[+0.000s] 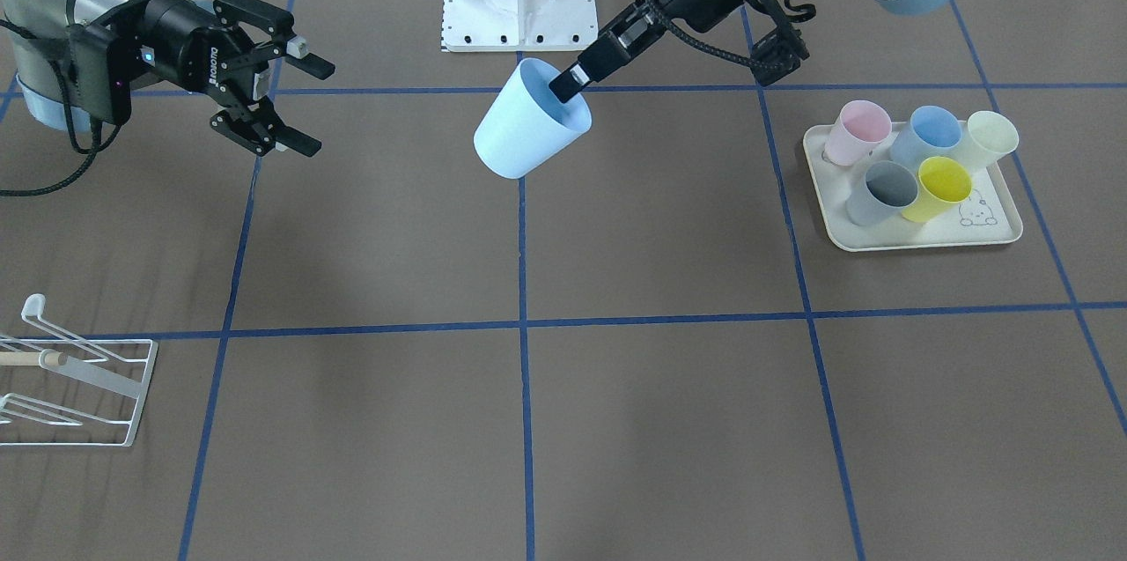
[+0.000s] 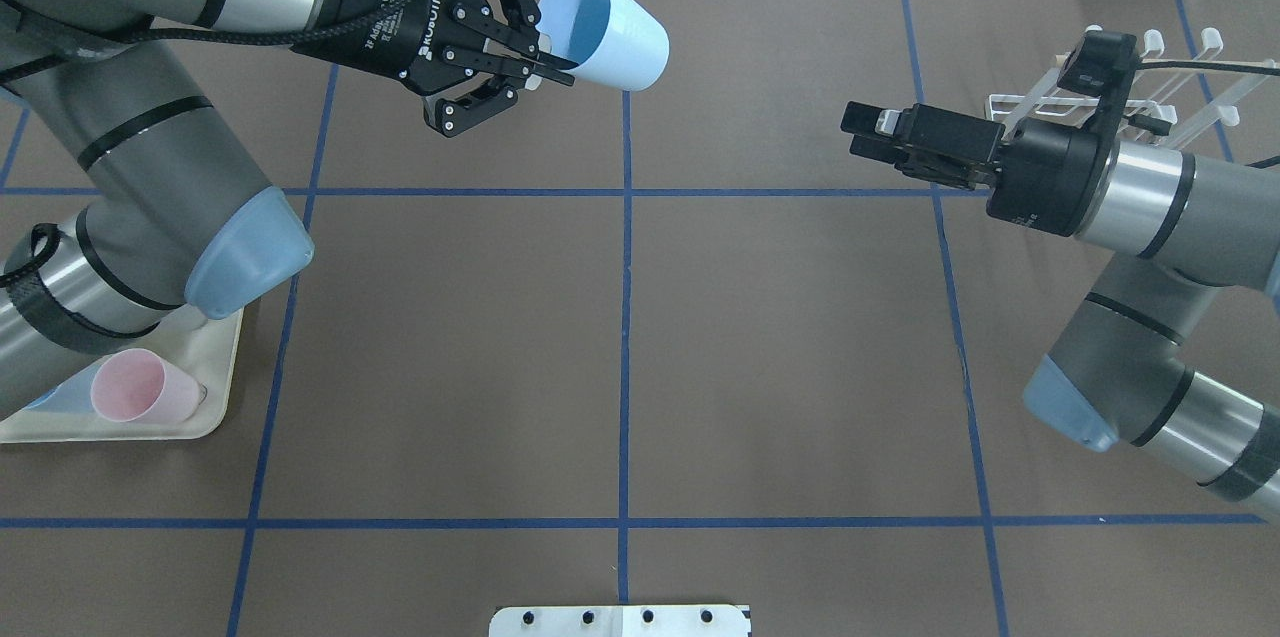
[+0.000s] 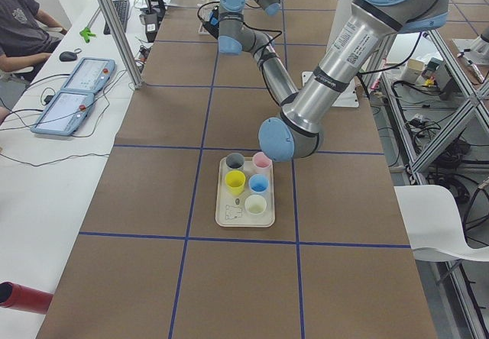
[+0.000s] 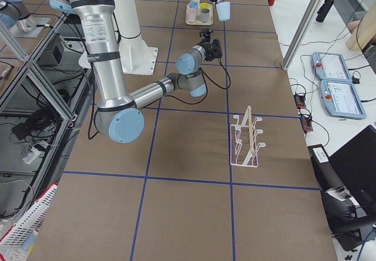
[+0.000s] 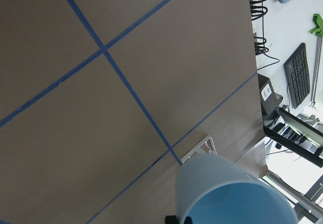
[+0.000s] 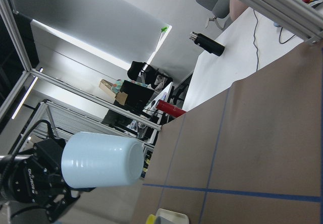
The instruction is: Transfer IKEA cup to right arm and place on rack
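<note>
left gripper clamped on rim of tilted cup, one finger inside, right gripper facing it, jaws wide and empty, rack at far right

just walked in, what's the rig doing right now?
The left gripper is shut on the rim of a pale blue cup, one finger inside, and holds it tipped above the table near the centre line. The right gripper is open and faces the cup but is well apart from it, so no handover yet. The rack stands on the right arm's side. Five other cups sit in the tray on the left arm's side.
</note>
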Available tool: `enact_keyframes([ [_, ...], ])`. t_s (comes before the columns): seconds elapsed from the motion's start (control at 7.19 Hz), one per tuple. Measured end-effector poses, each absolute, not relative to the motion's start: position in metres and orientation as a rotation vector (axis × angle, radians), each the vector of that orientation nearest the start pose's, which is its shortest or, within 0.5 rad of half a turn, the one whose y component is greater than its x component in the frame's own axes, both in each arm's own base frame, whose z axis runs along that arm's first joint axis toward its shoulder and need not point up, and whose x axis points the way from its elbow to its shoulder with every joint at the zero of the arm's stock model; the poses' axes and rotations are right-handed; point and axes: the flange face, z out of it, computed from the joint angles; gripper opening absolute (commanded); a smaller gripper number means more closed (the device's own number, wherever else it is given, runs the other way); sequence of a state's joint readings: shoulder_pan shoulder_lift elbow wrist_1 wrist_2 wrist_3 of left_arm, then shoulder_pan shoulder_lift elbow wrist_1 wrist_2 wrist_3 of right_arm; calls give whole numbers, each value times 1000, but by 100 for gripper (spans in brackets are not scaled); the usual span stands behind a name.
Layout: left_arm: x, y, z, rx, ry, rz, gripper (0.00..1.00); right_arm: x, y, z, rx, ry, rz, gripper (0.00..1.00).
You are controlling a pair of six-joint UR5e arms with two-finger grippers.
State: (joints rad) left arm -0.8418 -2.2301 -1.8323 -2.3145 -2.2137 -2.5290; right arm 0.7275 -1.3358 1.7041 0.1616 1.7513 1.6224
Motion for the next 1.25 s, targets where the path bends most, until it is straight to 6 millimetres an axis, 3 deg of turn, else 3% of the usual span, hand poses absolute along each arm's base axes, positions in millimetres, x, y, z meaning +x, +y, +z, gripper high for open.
enact_keyframes([
  [0.28,326,-452,73,-686,1674,-747,0,-304,-416,274,467,-2146,343,98],
  [0.7,321,-429,72,-832,1768,-671,0,-312,-413,263,258,-2326,375,98],
  [1.25,328,-419,74,-933,1811,-635,0,-336,-406,229,118,-2453,335,98],
])
